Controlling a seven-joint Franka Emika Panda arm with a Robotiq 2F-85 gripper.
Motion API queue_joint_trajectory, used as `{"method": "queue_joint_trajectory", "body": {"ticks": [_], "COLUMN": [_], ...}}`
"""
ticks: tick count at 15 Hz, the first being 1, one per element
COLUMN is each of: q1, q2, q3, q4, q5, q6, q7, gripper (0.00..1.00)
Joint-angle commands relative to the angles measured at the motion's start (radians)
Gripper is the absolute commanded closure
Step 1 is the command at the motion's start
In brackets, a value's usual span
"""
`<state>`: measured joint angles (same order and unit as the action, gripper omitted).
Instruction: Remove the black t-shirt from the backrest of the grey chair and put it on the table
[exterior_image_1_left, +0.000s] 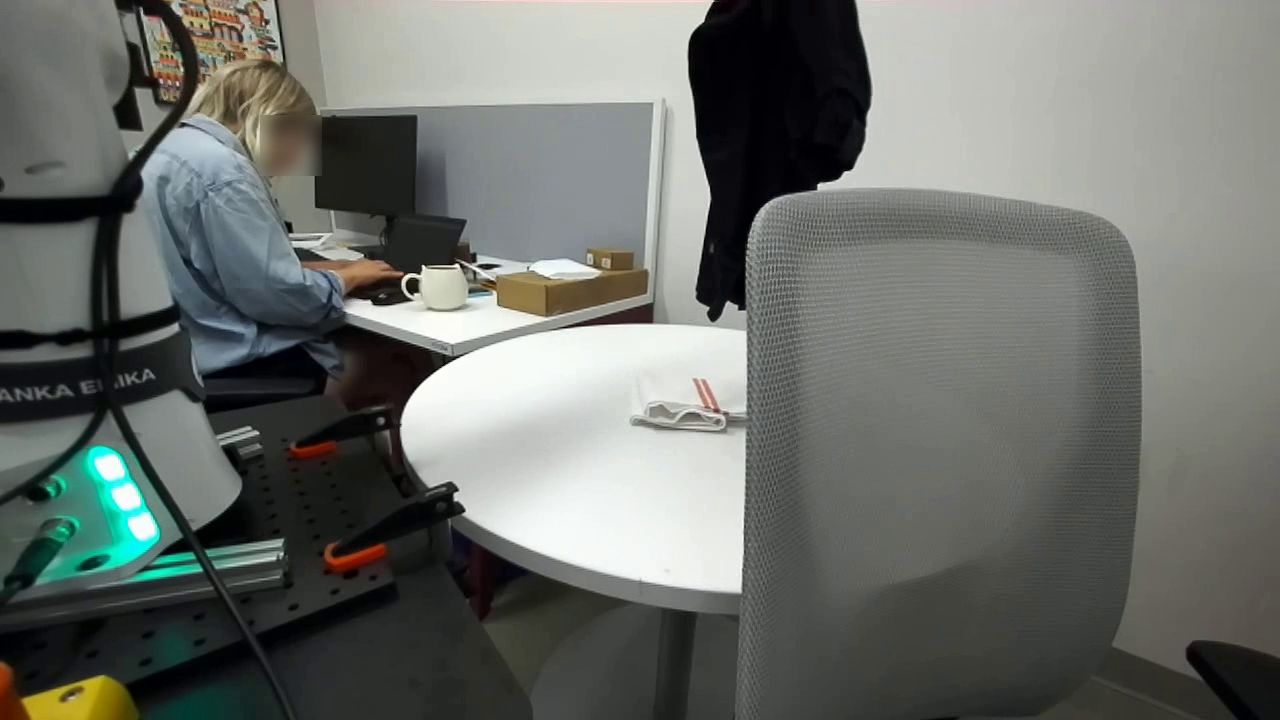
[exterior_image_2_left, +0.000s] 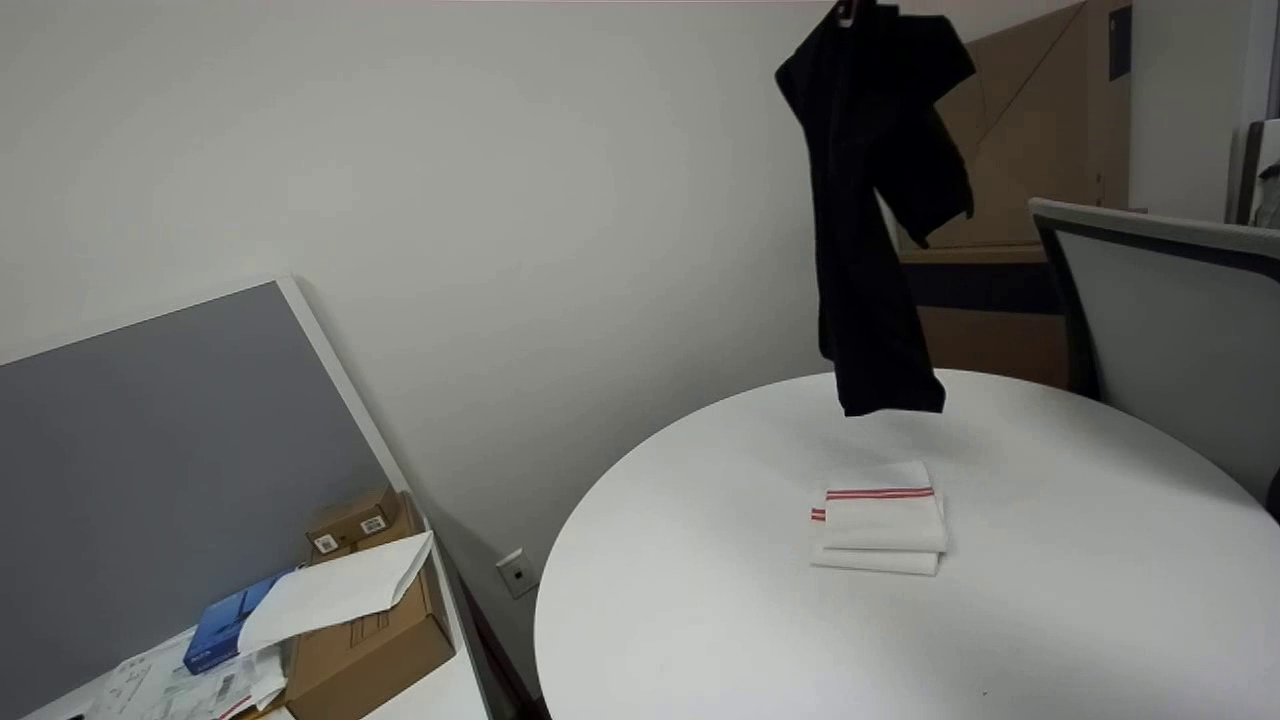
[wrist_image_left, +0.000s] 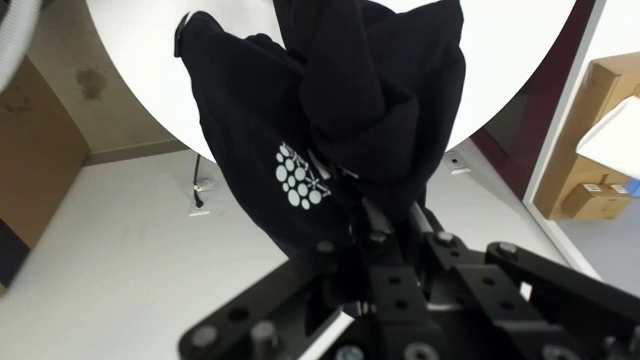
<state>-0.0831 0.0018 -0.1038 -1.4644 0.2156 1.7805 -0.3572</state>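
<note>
Folded cloth (exterior_image_2_left: 880, 530) on table (exterior_image_2_left: 680, 600); chair (exterior_image_1_left: 940, 450) hides part of both in an exterior view. Claw (wrist_image_left: 398, 217) nearly closed, pinching shirt (wrist_image_left: 345, 110).

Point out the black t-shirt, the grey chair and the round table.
Black t-shirt (exterior_image_2_left: 850, 205), in an exterior view: hanging fabric, halfway down.
Grey chair (exterior_image_1_left: 940, 450), in an exterior view: middle of the backrest.
Round table (exterior_image_2_left: 690, 560), in an exterior view: bare white top.

In an exterior view, we're beside the robot's base (exterior_image_1_left: 95, 500), chair (exterior_image_1_left: 940, 450) looming close, facing the wall (exterior_image_1_left: 520, 50) | in an exterior view, peering down close across the table (exterior_image_2_left: 700, 600), wall behind | wrist view: upside down, looking along the gripper (wrist_image_left: 397, 216) to the table | both exterior views share table and chair
</note>
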Motion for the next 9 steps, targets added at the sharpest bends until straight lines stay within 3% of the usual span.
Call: {"method": "queue_joint_trajectory", "body": {"ticks": [1,9], "q1": [0.088,0.301], "q2": [0.003,0.12], "q3": [0.098,0.315], "q4": [-0.006,-0.109], "q5": [-0.078,-0.28], "q6": [-0.027,0.039], "q7": [0.0,0.113], "gripper": [0.97,0.97]}}
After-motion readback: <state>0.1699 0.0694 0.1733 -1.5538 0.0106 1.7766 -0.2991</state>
